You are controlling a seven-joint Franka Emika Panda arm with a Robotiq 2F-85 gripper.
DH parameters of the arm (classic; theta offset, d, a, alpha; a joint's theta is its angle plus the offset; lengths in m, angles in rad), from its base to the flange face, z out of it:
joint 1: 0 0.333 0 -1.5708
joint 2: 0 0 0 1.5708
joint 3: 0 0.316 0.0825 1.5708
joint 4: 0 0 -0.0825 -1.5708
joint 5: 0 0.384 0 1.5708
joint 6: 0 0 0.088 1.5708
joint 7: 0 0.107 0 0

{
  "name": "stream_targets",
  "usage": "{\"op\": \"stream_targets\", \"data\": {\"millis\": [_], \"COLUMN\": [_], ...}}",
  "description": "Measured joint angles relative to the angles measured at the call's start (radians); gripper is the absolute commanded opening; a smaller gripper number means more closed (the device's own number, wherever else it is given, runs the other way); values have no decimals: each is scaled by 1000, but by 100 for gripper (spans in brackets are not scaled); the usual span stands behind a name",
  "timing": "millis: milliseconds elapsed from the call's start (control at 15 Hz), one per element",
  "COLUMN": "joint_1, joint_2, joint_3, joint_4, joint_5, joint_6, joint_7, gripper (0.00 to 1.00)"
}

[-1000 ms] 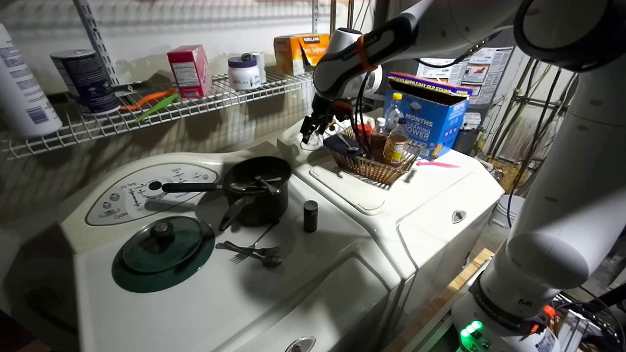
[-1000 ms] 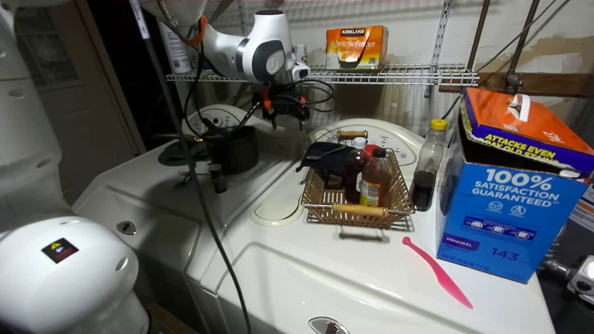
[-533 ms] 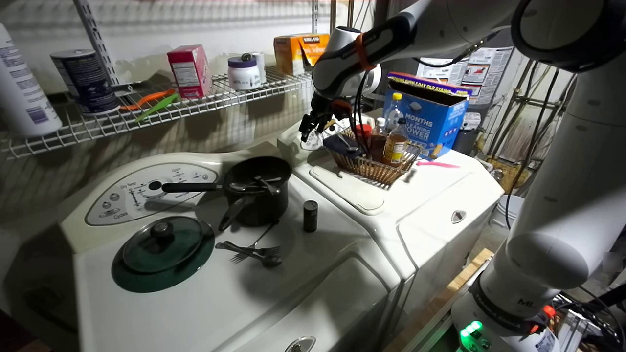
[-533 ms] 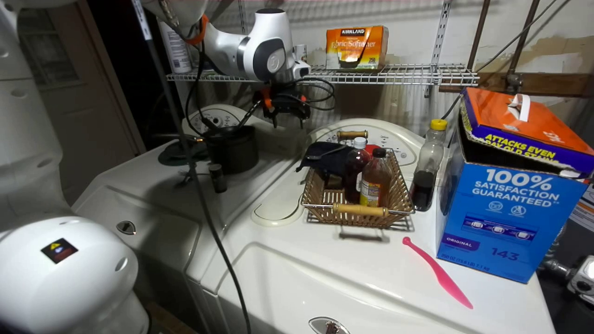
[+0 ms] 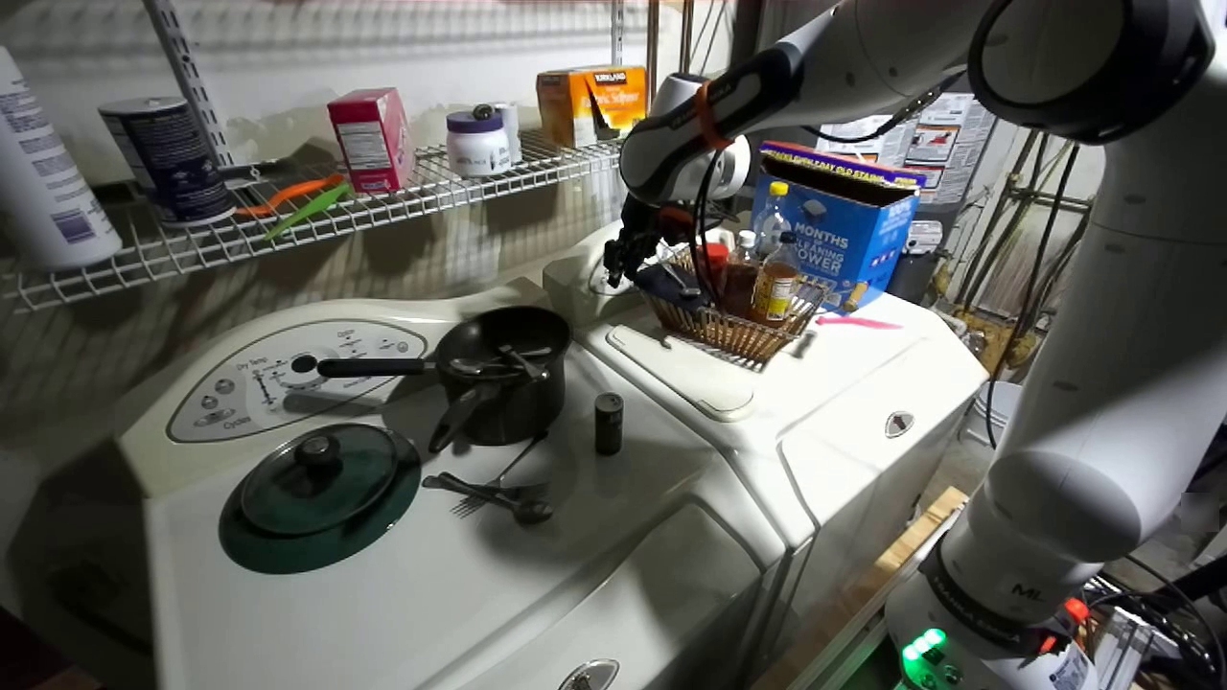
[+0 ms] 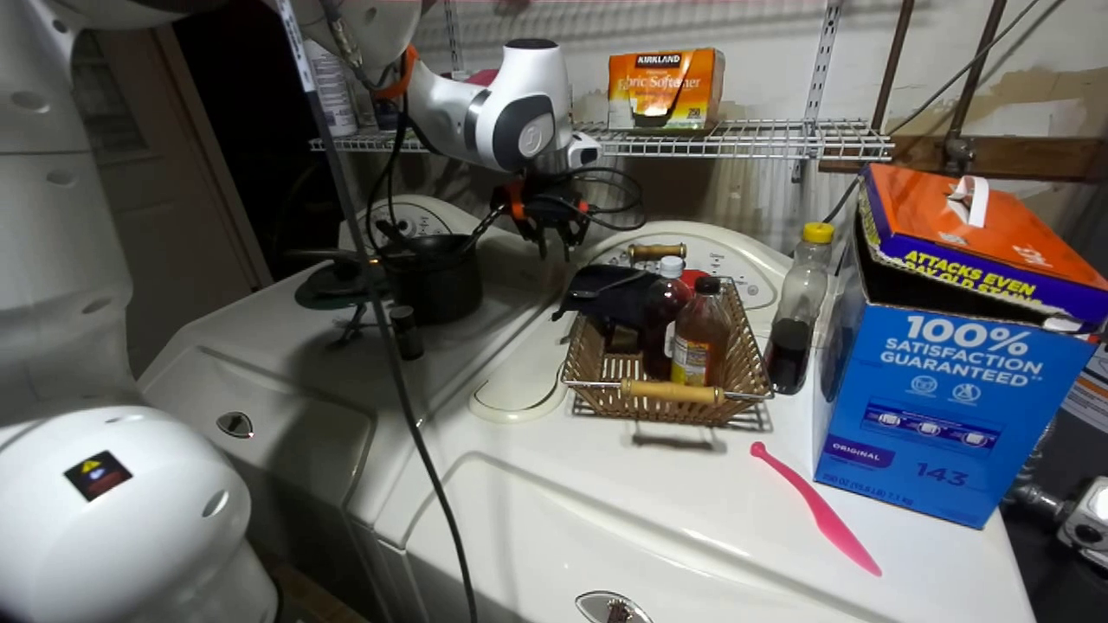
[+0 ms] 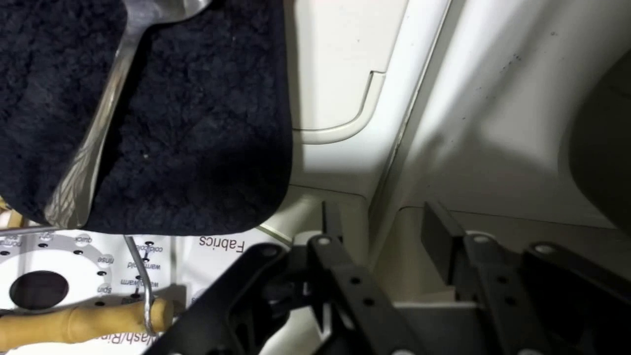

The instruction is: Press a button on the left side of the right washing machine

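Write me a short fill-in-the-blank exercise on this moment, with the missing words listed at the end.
1. In the wrist view, the fingers stand apart and hold ____.
2. The cap of the bottle standing between the basket and the blue box is ____.
3. The slim tool lying on the right washing machine is coloured ____.
4. The orange box on the wire shelf carries the brand name ____.

Missing words: nothing; yellow; pink; Kirkland.
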Motion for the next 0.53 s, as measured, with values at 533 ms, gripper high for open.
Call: {"op": "stream_targets", "data": {"millis": [533], "joint_1": [-24], "joint_2": [81], "joint_3": [6], "joint_4": [77], "joint_5": [6], "joint_6": [39], "joint_7": [18], "gripper": [2]}}
